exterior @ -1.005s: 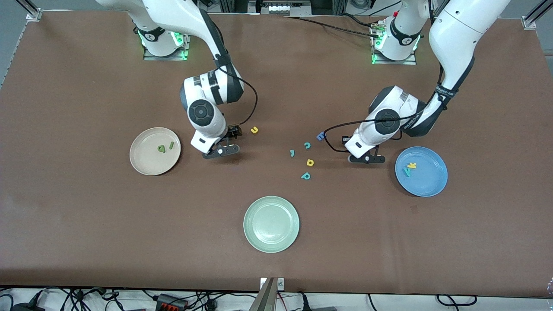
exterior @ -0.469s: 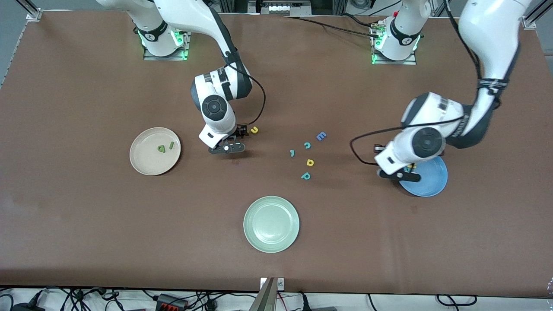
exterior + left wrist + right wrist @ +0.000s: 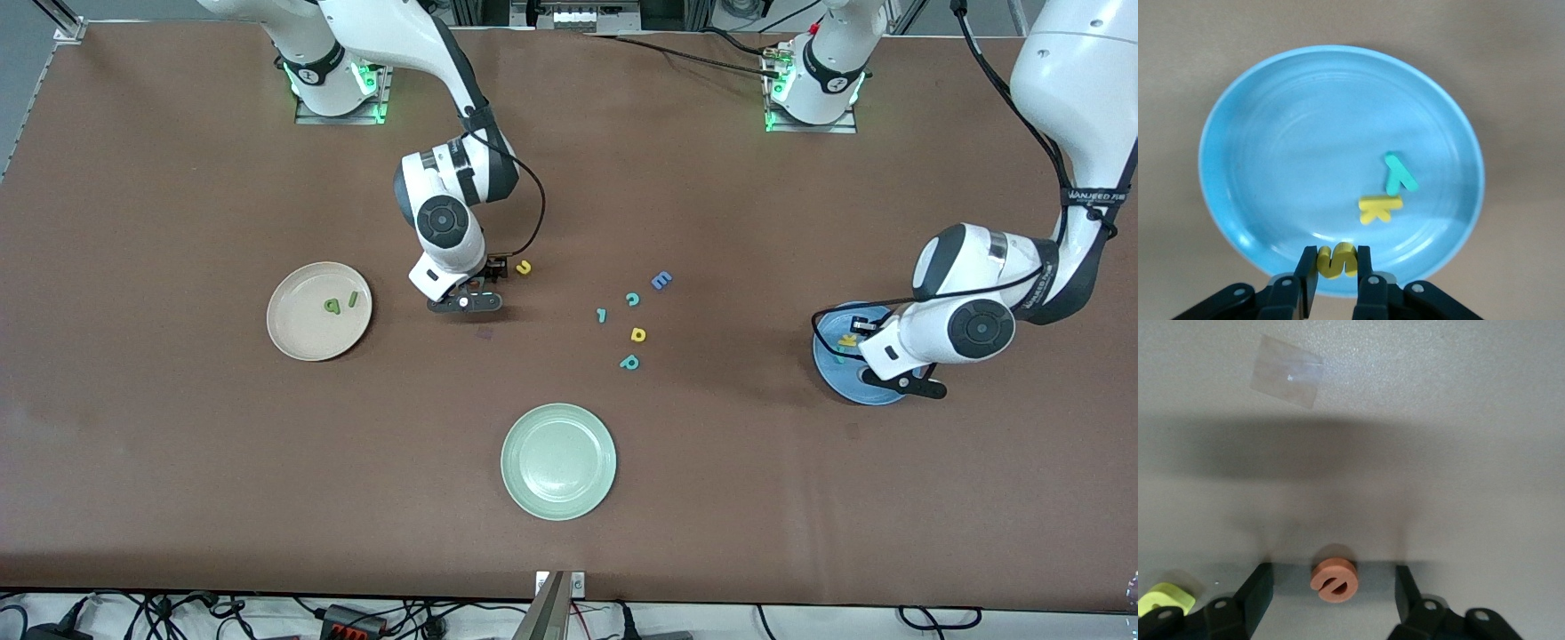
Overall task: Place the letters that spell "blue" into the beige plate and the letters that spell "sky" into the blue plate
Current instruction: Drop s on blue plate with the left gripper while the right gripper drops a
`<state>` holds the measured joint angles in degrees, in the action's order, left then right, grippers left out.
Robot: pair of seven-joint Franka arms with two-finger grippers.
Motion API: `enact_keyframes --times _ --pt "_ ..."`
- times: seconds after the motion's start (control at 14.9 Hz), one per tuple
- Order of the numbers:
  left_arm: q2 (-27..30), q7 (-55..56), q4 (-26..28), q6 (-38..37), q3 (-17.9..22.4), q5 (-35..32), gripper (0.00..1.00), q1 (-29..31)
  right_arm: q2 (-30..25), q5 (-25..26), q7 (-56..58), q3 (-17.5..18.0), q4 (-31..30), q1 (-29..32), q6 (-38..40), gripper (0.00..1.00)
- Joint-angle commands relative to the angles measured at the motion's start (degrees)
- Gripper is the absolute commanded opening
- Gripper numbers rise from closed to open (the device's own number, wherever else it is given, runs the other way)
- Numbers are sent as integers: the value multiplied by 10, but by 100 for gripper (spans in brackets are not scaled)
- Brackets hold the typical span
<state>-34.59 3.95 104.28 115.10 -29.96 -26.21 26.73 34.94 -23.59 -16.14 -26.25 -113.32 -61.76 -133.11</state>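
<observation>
In the front view, the round beige plate (image 3: 318, 311) sits toward the right arm's end of the brown table (image 3: 178, 462). A green foam b (image 3: 332, 306) and a thin green foam l (image 3: 353, 299) lie in it. The right gripper (image 3: 484, 277) is low over the table between this plate and a small yellow foam u (image 3: 524, 267), which lies just beside it. The round blue plate (image 3: 845, 356) sits toward the left arm's end, and the left gripper (image 3: 855, 339) hangs over it. Between the two plates lie a blue foam capital E (image 3: 661, 280), a teal foam c (image 3: 632, 300), a small teal piece (image 3: 602, 315), a yellow d-like letter (image 3: 637, 334) and a teal foam p (image 3: 629, 362). A round pale green plate (image 3: 558, 460) sits nearer the camera.

In the left wrist view, the left gripper (image 3: 1337, 267) is squeezed tight on a yellow foam s (image 3: 1335, 259), over the blue plate's (image 3: 1271, 167) rim. A yellow foam k (image 3: 1378, 209) and a teal foam y (image 3: 1399, 173) lie in the plate, touching.

In the right wrist view, the right gripper (image 3: 1333, 587) has its fingers (image 3: 1258, 590) spread wide. A small orange-red foam e (image 3: 1334, 581) lies on the table between them, touching neither. The yellow u (image 3: 1166, 599) shows at the edge. A small clear square of tape (image 3: 1286, 371) lies on the table well apart.
</observation>
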Motion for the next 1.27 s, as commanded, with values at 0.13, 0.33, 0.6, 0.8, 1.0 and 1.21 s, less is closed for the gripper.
enact_keyframes --times 0.13,0.33,0.6,0.8,1.0,1.21 --pt "-1 -26 -10 1 -14 -12 100 7 -4 -10 1 0 -8 1 -1 35" --pt "4 -30 -51 -41 -22 -9 100 5 -12 -9 2 -1 -6 2 0 10" --pt "7 -25 -166 -183 -97 -3 100 6 -47 -8 18 -12 -4 28 12 7" --pt "7 -24 -256 -261 -162 11 100 7 -64 -7 105 -75 -3 56 69 8" --pt "32 23 -273 -298 -206 12 100 8 -62 -6 264 -139 -7 103 105 7" --pt "86 57 -271 -298 -203 73 100 -8 -61 -6 338 -141 -14 160 125 8"
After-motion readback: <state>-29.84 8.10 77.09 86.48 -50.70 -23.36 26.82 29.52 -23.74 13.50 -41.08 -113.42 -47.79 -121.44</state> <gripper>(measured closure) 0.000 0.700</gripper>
